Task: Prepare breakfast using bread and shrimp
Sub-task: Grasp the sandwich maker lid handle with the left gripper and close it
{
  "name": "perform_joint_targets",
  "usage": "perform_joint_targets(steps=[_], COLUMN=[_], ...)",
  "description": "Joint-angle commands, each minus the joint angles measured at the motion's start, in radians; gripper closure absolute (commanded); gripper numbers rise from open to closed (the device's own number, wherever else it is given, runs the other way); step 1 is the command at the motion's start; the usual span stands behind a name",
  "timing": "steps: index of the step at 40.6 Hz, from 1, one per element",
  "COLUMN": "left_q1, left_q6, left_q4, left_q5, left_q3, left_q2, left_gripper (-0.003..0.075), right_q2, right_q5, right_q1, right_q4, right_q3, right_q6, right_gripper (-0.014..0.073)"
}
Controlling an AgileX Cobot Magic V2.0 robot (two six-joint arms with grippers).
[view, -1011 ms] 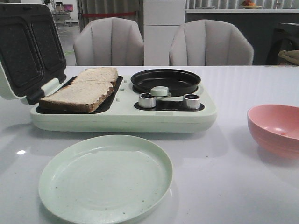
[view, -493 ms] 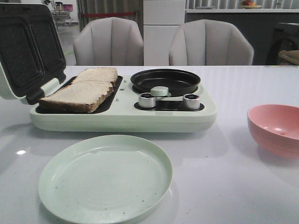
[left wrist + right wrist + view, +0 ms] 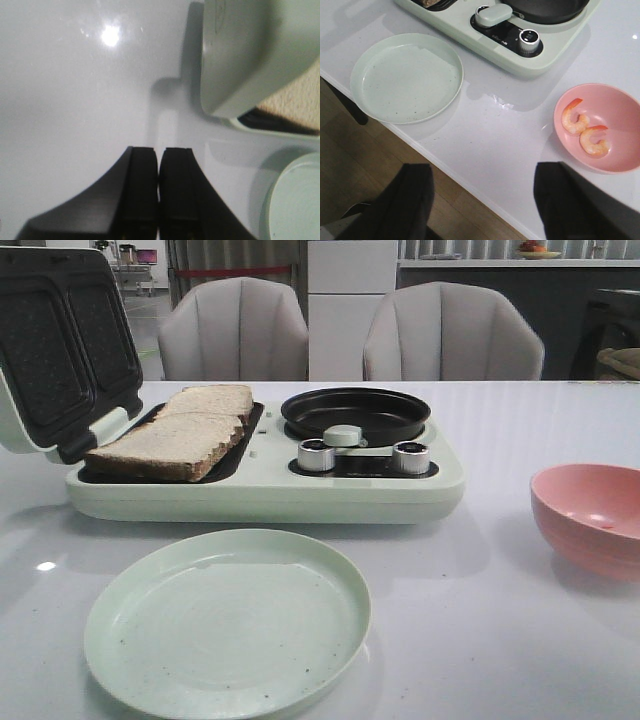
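Two slices of bread [image 3: 180,430] lie overlapping on the open grill plate of the pale green breakfast maker [image 3: 260,490]; a corner shows in the left wrist view [image 3: 295,107]. Two shrimp [image 3: 585,132] lie in the pink bowl [image 3: 620,107], which stands at the right in the front view [image 3: 590,515]. The black frying pan [image 3: 355,412] sits empty on the maker. My left gripper [image 3: 159,165] is shut and empty above bare table beside the maker's lid. My right gripper [image 3: 482,185] is open and empty over the table's front edge. Neither gripper shows in the front view.
An empty pale green plate [image 3: 228,618] lies in front of the maker, also in the right wrist view [image 3: 406,76]. The maker's lid [image 3: 60,345] stands open at the left. Two knobs [image 3: 362,456] face front. Two chairs [image 3: 345,330] stand behind the table.
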State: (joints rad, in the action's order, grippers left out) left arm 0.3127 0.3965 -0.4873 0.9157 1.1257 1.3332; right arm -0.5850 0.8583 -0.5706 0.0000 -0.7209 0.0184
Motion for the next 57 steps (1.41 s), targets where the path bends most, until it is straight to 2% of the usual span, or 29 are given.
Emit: perform_joint_targets(steps=[1, 6, 10, 13, 14, 22, 33, 38, 48, 57], left_q1=[0.026, 0.026, 0.026, 0.026, 0.015, -0.065, -0.191, -0.257, -0.448, -0.676], left_q6=[0.042, 0.042, 0.042, 0.042, 0.044, 0.097, 0.112, 0.119, 0.119, 0.117], left_q4=[-0.131, -0.170, -0.197, -0.220, -0.315, -0.336, -0.327, -0.300, -0.190, -0.114], left_q5=[-0.082, -0.149, -0.153, -0.141, -0.063, 0.014, 0.033, 0.020, -0.134, -0.244], left_q3=[0.094, 0.193, 0.282, 0.350, 0.456, 0.490, 0.479, 0.427, 0.183, -0.064], left_q2=[0.054, 0.166, 0.253, 0.317, 0.402, 0.397, 0.314, 0.238, 0.020, -0.194], left_gripper=[0.0622, 0.0622, 0.0622, 0.0622, 0.0622, 0.0622, 0.0622, 0.0622, 0.0622, 0.0619], right_q2=[0.000, 0.000, 0.000, 0.000, 0.000, 0.000, 0.000, 0.000, 0.000, 0.000], right_q5=[-0.064, -0.064, -0.064, -0.064, -0.064, -0.064, -0.064, -0.064, -0.064, -0.064], right_q1=[0.002, 0.002, 0.002, 0.002, 0.002, 0.002, 0.002, 0.002, 0.002, 0.002], right_q4=[-0.010, -0.010, -0.010, -0.010, -0.010, -0.010, -0.010, -0.010, -0.010, -0.010], right_q3=[-0.026, -0.026, -0.026, -0.026, -0.026, -0.026, -0.026, -0.026, -0.026, -0.026], right_q6=[0.000, 0.000, 0.000, 0.000, 0.000, 0.000, 0.000, 0.000, 0.000, 0.000], right_gripper=[0.0057, 0.0057, 0.0057, 0.0057, 0.0057, 0.0057, 0.0057, 0.0057, 0.0057, 0.0057])
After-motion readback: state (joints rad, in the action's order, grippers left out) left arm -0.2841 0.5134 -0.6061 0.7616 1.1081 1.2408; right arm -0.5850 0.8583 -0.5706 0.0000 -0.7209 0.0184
